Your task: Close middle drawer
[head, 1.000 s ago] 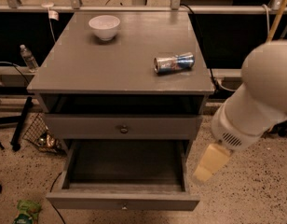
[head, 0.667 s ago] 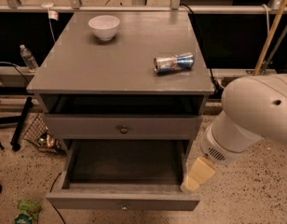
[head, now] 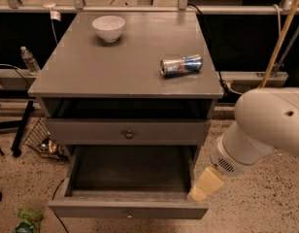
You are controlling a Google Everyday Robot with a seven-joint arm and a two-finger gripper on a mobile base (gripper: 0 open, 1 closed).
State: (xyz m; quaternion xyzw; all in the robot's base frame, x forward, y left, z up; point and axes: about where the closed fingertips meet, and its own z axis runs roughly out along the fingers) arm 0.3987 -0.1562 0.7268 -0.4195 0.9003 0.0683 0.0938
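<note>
Unit under inspection: grey wooden cabinet (head: 52, 130) standing on a speckled floor (head: 266, 203), seen from above and in front.
Middle drawer (head: 91, 209): pulled well out of the cabinet, at the bottom of the view. Its flat grey front faces the camera with a tiny pale knob (head: 129, 215) at centre. The inside is dark and nothing can be made out in it.
Drawer front above (head: 81, 130): pushed in, with a larger dark round knob (head: 129, 135) at centre. A dark open gap runs between it and the underside of the counter.
Hand (head: 204, 186): a cream-coloured tip at the end of the white arm (head: 266, 125), low on the right side. It sits just beside the right front corner of the middle drawer; contact cannot be confirmed.
Hand state: cannot tell whether it is open or closed; it is not seen holding anything.
Counter (head: 115, 67): flat grey top, carrying two items set well apart.
Item one: white bowl (head: 108, 28), upright, near the back left.
Item two: dented can (head: 181, 65), lying on its side near the right edge.
Surroundings, left: clear plastic bottle (head: 29, 59) on a rail, wire basket (head: 42, 140) on the floor beside the cabinet, green wrapper (head: 27, 220) at the bottom corner.
Surroundings, right: yellow pole (head: 280, 33) leaning across the upper corner.
</note>
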